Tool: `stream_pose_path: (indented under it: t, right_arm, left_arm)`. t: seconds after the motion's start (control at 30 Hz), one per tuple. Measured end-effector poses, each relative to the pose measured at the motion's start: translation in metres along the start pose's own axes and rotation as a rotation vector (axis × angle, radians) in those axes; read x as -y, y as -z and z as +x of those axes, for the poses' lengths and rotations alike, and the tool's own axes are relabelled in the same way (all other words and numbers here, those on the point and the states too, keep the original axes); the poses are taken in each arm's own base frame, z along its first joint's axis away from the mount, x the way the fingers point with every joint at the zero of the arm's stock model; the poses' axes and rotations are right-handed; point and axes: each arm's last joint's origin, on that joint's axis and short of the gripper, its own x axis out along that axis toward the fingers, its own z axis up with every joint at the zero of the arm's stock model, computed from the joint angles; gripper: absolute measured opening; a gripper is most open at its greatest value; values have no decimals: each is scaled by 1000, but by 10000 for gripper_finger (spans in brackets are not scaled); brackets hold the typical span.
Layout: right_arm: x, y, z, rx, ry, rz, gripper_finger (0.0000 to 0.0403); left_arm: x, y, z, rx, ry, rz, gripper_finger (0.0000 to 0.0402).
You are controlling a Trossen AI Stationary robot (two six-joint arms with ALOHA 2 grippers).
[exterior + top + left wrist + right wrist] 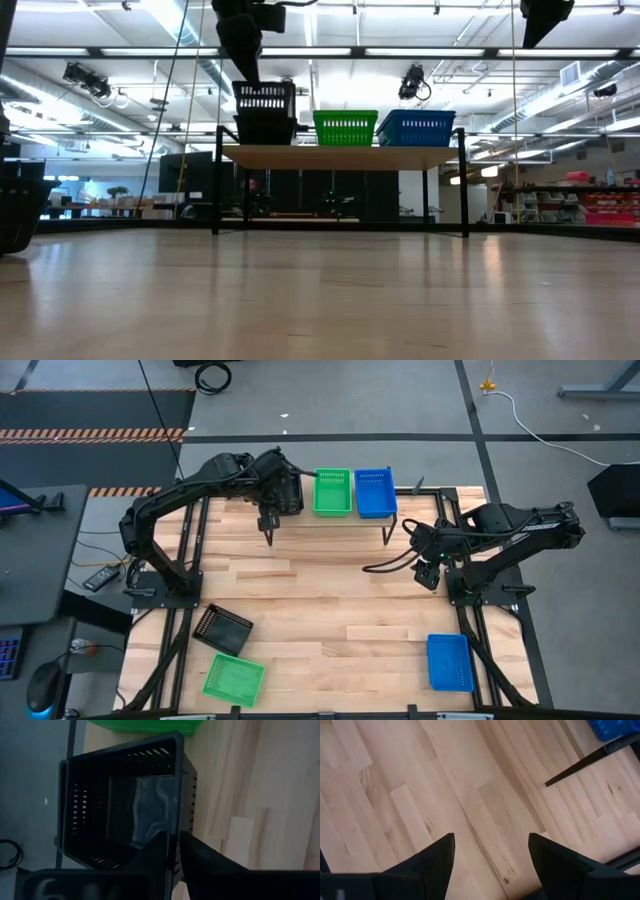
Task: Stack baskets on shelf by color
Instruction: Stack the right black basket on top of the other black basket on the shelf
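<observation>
The shelf (340, 156) stands at the table's far edge. On it sit a green basket (332, 492) and a blue basket (375, 492), side by side. At the shelf's left end one black basket (265, 128) rests on the top. A second black basket (265, 97) sits partly nested in it. My left gripper (175, 857) reaches down onto that upper basket (120, 805) and is shut on its wall. My right gripper (490, 865) hangs open over bare table near the shelf's right legs and holds nothing. My left gripper has the upper black basket by the rim of its near-side wall (176, 827), one finger inside the basket and one finger (205, 857) outside. The fingers slant down from above. The basket sits upright in the lower black basket on the shelf.
On the table's near left lie a black basket (222, 628) and a green basket (234, 678). A blue basket (449, 661) lies at the near right. The middle of the table (330, 590) is bare wood. The shelf's thin black legs (464, 180) stand close to my right gripper.
</observation>
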Motion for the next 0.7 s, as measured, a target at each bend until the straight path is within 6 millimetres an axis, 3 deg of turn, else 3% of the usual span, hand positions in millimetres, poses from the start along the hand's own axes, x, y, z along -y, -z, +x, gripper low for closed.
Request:
stream_pose_path:
  t: [0.7]
  right_arm:
    - [0, 0, 0, 1, -1, 2, 259]
  left_arm:
    - [1, -1, 0, 1, 3, -136, 94]
